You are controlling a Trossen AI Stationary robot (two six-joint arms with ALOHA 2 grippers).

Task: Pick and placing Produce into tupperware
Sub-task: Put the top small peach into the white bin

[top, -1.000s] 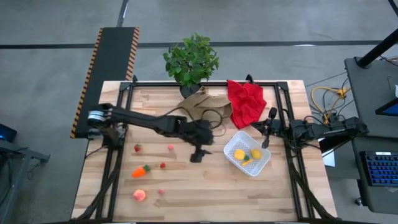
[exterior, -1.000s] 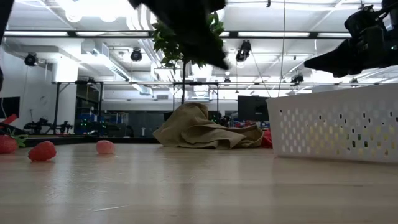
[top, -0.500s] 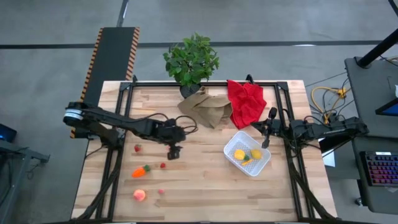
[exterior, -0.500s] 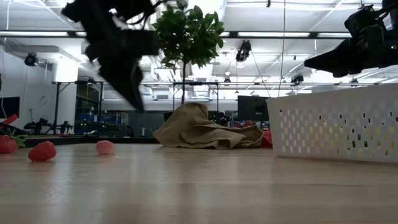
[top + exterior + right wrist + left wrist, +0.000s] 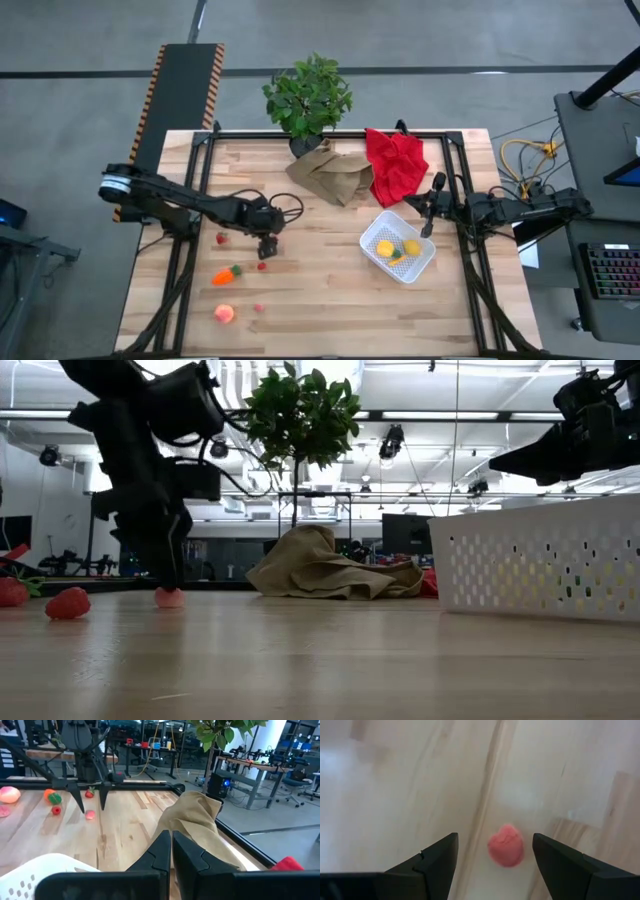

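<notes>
The left hand point(image 5: 267, 248) hangs wide over a small pale-pink toy berry point(image 5: 505, 845) on the wooden bench point(image 5: 320, 300); the right hand point(image 5: 428, 228), fingers pressed together, waits beside the white perforated plastic container point(image 5: 398, 246).

The left hand point(image 5: 267, 246) hangs over a berry point(image 5: 505, 845); the tupperware point(image 5: 422, 268) sits well right on the counter point(image 5: 320, 300).

Grey concrete floor point(image 5: 80, 40), ceiling lights point(image 5: 150, 372), distant workbenches point(image 5: 150, 750)
</notes>
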